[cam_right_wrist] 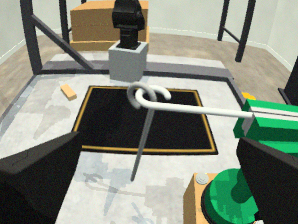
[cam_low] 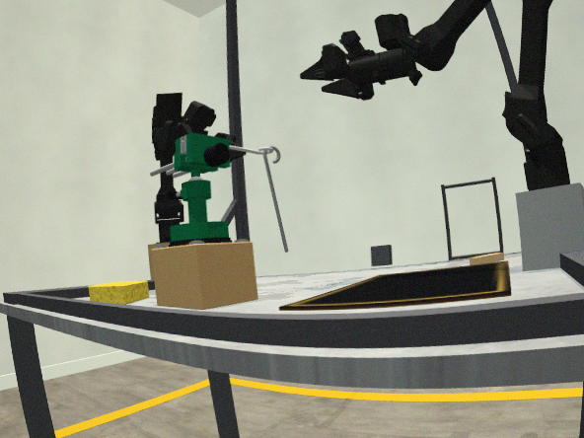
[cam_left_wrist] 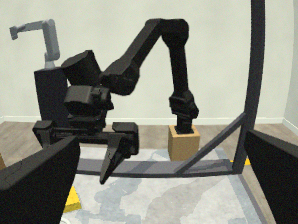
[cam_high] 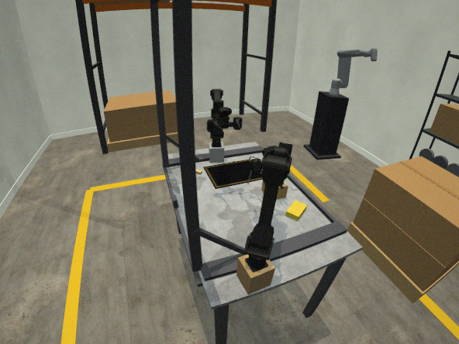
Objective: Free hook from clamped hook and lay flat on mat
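Observation:
A thin grey hook (cam_low: 275, 197) hangs by its curl from the end of the clamped hook (cam_low: 247, 150), and its shaft slants down over the table. The clamped hook is held level in a green vise (cam_low: 197, 192) on a tan block (cam_low: 202, 273). The right wrist view shows the hanging hook (cam_right_wrist: 143, 139) in front of the black, gold-edged mat (cam_right_wrist: 143, 119) (cam_high: 232, 173), which lies flat on the table. My right gripper (cam_right_wrist: 162, 144) is open and empty, behind the vise and facing the hooks. My left gripper (cam_low: 328, 76) is open and empty, high above the mat.
A yellow sponge (cam_high: 296, 209) lies on the table beyond the vise block. A small tan piece (cam_high: 198, 170) lies beside the mat near the left arm's grey base (cam_high: 216, 153). A dark frame post (cam_high: 186, 135) rises at the table's edge.

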Robot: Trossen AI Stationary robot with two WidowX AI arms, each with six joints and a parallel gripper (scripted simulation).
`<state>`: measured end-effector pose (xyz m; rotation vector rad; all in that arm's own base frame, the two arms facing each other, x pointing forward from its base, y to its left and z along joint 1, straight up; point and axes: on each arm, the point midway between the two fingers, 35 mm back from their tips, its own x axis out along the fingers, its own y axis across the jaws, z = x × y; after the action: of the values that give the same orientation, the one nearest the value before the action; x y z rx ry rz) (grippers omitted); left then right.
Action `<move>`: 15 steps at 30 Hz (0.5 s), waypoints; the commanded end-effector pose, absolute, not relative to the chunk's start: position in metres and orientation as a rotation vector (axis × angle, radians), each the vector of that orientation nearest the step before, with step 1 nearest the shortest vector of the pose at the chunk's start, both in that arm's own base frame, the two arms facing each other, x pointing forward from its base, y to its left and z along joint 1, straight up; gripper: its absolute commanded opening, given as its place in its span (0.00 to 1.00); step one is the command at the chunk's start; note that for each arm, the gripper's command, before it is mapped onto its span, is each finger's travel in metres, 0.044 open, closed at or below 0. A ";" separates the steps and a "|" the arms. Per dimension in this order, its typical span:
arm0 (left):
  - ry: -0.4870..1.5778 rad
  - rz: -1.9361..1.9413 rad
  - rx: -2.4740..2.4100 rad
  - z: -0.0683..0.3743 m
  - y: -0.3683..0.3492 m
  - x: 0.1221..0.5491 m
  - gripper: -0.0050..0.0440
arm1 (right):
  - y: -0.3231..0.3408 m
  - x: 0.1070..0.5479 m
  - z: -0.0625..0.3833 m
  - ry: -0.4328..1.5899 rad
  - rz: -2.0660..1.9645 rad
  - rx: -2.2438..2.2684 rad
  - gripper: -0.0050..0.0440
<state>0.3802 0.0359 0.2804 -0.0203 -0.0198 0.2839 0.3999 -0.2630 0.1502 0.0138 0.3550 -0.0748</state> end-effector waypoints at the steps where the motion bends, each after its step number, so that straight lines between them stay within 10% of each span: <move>1: -0.030 0.412 -0.034 0.263 0.049 0.403 1.00 | -0.264 0.402 0.165 0.325 -0.074 -0.005 1.00; 15: -0.023 0.870 -0.047 0.144 0.086 0.430 1.00 | -0.264 0.402 0.165 0.325 -0.074 -0.005 1.00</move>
<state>0.4297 0.0817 0.1674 -0.0390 -0.0161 0.7816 0.4000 -0.2631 0.1506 0.0133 0.3543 -0.0749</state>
